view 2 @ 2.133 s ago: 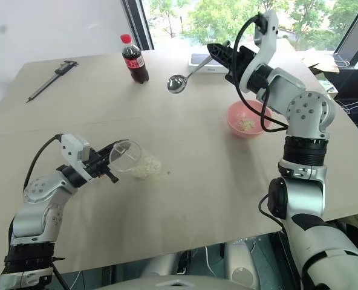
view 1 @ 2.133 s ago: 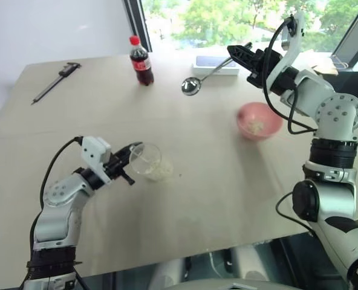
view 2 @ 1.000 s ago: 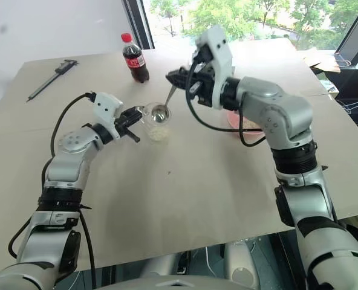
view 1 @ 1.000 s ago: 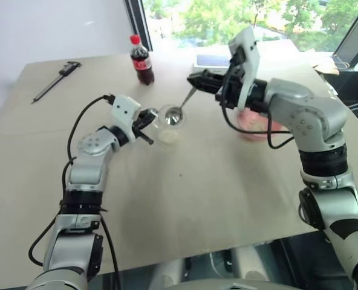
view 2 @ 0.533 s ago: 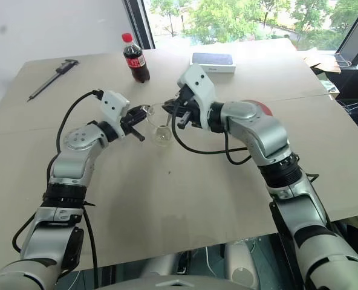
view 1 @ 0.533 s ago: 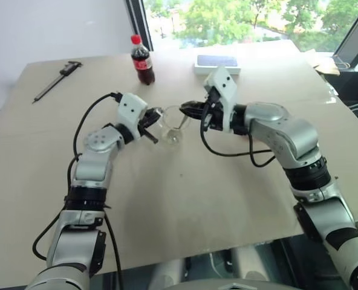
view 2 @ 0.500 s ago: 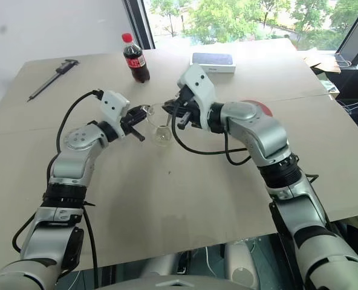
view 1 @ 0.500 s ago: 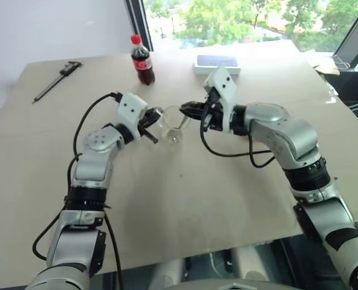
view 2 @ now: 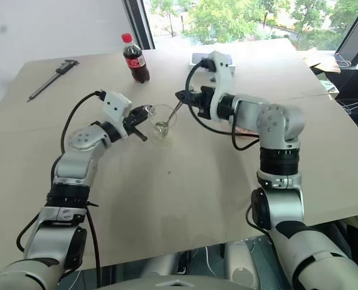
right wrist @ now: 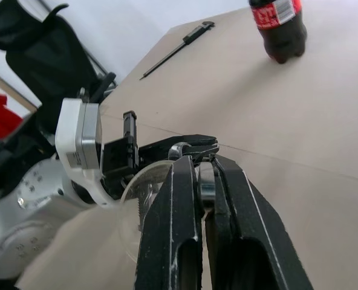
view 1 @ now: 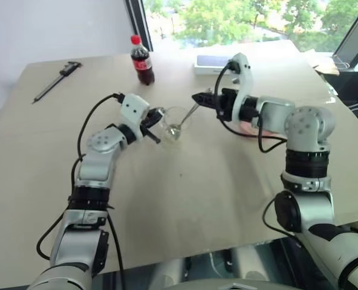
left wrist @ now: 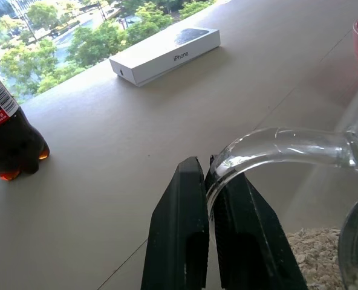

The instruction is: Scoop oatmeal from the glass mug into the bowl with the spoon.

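At frame centre, the left gripper (view 1: 153, 124) pinches the glass mug (view 1: 175, 124) by its handle; the right gripper (view 1: 198, 98) clamps the spoon (view 1: 185, 118), bowl inside. A hasty lift could spill oatmeal (left wrist: 315, 252) short of the pink bowl (view 1: 248, 126).

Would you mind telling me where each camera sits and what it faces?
Head views: look down over both arms at the table; left gripper holds the glass mug, right gripper the spoon.
Left wrist view: along its fingers on the mug handle.
Right wrist view: along its fingers gripping the spoon.
All views share the cola bottle.
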Robot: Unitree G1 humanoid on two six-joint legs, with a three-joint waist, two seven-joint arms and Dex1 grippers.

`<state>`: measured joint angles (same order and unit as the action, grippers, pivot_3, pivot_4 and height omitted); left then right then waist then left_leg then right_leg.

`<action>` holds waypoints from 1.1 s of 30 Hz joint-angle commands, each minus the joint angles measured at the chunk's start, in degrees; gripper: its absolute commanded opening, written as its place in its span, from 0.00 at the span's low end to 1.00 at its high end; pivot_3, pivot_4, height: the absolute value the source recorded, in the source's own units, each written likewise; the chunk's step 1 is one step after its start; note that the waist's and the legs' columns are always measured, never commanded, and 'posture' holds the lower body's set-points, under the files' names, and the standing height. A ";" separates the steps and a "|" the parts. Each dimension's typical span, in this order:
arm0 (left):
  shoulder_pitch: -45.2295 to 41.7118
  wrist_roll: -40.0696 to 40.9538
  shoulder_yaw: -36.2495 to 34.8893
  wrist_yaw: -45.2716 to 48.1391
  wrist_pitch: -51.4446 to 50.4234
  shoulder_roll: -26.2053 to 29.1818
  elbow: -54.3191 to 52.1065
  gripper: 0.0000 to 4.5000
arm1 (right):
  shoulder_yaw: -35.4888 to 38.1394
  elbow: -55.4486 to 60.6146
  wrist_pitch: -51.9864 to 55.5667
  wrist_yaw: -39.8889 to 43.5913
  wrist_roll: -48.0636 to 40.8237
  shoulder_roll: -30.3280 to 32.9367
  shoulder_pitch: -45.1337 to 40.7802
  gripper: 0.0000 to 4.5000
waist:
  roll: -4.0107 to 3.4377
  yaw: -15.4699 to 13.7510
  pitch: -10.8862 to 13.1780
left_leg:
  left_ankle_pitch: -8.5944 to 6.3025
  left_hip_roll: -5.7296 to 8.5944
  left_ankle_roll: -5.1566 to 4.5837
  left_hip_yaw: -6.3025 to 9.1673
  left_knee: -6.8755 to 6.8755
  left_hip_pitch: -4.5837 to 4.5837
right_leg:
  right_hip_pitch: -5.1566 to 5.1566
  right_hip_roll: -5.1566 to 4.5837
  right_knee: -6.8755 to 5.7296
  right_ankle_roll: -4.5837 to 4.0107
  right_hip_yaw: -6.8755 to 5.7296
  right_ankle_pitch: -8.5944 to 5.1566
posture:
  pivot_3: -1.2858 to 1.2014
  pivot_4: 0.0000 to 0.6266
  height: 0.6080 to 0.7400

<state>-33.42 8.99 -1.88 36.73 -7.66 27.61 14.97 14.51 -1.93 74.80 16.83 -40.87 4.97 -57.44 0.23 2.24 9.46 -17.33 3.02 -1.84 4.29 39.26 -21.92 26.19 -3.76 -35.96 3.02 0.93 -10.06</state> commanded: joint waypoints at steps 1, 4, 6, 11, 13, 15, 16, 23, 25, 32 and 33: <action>-1.13 0.01 -0.71 -1.34 2.32 -1.57 1.47 0.01 | 6.46 -1.68 5.27 -3.33 -3.92 -0.93 -4.14 0.00 | -0.01 -0.05 -0.01 | 0.00 0.00 0.00 0.00 0.00 0.01 | 0.00 0.00 -0.01 0.00 0.00 0.00 | 0.52 0.24 1.00; -1.45 0.50 -1.19 -2.25 3.67 -3.39 3.06 0.01 | 10.37 -3.48 8.41 -5.46 -4.45 -0.67 -5.53 0.00 | -0.01 -0.16 -0.02 | 0.00 0.02 0.00 0.00 0.00 0.00 | -0.01 -0.02 -0.02 0.00 -0.01 0.00 | 0.52 0.24 1.00; -1.79 0.44 -1.33 -2.88 4.74 -4.40 4.31 0.01 | 12.86 -4.81 10.13 -6.84 -4.66 -0.62 -6.42 0.00 | 0.00 -0.28 -0.04 | 0.01 0.08 -0.02 0.00 0.00 -0.01 | -0.01 -0.07 -0.02 0.00 -0.01 0.00 | 0.52 0.24 1.00; -2.02 0.05 -1.72 -4.91 8.01 -6.99 7.85 0.01 | 21.50 -7.93 14.08 -11.03 -4.50 -0.80 -9.09 0.00 | -0.02 -0.26 -0.06 | 0.01 0.13 -0.03 0.01 0.01 0.00 | -0.02 -0.13 -0.06 0.01 -0.01 0.00 | 0.52 0.24 1.00; -1.97 0.53 -2.15 -5.41 9.31 -8.07 8.64 0.01 | 24.53 -8.72 15.02 -12.52 -4.27 -0.95 -9.97 0.00 | -0.01 -0.47 -0.07 | 0.02 0.16 -0.04 0.01 0.01 0.00 | -0.02 -0.17 -0.09 0.01 -0.02 0.00 | 0.52 0.24 1.00; -1.96 0.64 -2.58 -5.97 10.47 -9.05 9.36 0.01 | 27.34 -9.17 16.12 -13.96 -3.93 -1.31 -10.78 0.00 | -0.02 -0.46 -0.07 | 0.02 0.16 -0.04 0.01 0.02 -0.01 | -0.02 -0.18 -0.09 0.01 -0.02 0.01 | 0.52 0.24 1.00; -1.94 0.66 -2.70 -6.23 11.02 -9.58 9.64 0.01 | 28.69 -9.35 16.61 -14.65 -3.78 -1.44 -11.16 0.00 | -0.02 -0.46 -0.07 | 0.02 0.17 -0.04 0.01 0.02 -0.01 | -0.02 -0.18 -0.11 0.01 -0.02 0.01 | 0.52 0.24 1.00; -2.69 0.95 -3.12 -7.44 12.59 -12.00 10.99 0.01 | 35.34 -11.01 17.70 -18.64 -4.19 -1.80 -13.39 0.00 | -0.02 -0.37 -0.08 | 0.02 0.16 -0.05 0.00 0.03 -0.01 | -0.02 -0.19 -0.17 0.01 0.00 0.00 | 0.52 0.24 1.00; -3.00 0.86 -3.13 -7.72 12.96 -12.39 11.66 0.01 | 36.83 -11.87 17.70 -19.57 -4.35 -1.46 -13.94 0.00 | -0.02 -0.36 -0.08 | 0.02 0.16 -0.05 0.00 0.03 -0.01 | -0.02 -0.19 -0.27 0.01 0.00 0.00 | 0.52 0.24 1.00; -3.12 1.12 -3.38 -8.08 13.79 -12.86 12.86 0.01 | 39.71 -12.65 17.70 -21.52 -4.58 -0.84 -14.99 0.00 | -0.02 -0.25 -0.08 | 0.02 0.16 -0.05 -0.02 0.04 -0.01 | -0.01 -0.18 -0.47 0.01 0.02 0.00 | 0.52 0.24 1.00; -3.05 1.21 -3.41 -8.12 13.82 -12.87 12.83 0.01 | 39.97 -12.56 17.70 -21.72 -4.62 -0.85 -15.05 0.00 | -0.02 -0.24 -0.08 | 0.02 0.16 -0.05 -0.02 0.04 0.00 | -0.01 -0.18 -0.48 0.01 0.02 0.00 | 0.52 0.24 1.00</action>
<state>-35.79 9.77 -4.51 28.65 4.97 14.86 28.01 53.39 -15.40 92.15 -4.57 -43.66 3.51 -70.58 0.21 2.00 9.38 -17.31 3.18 -1.89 4.27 39.30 -21.92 26.18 -3.94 -36.45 3.03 0.95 -10.05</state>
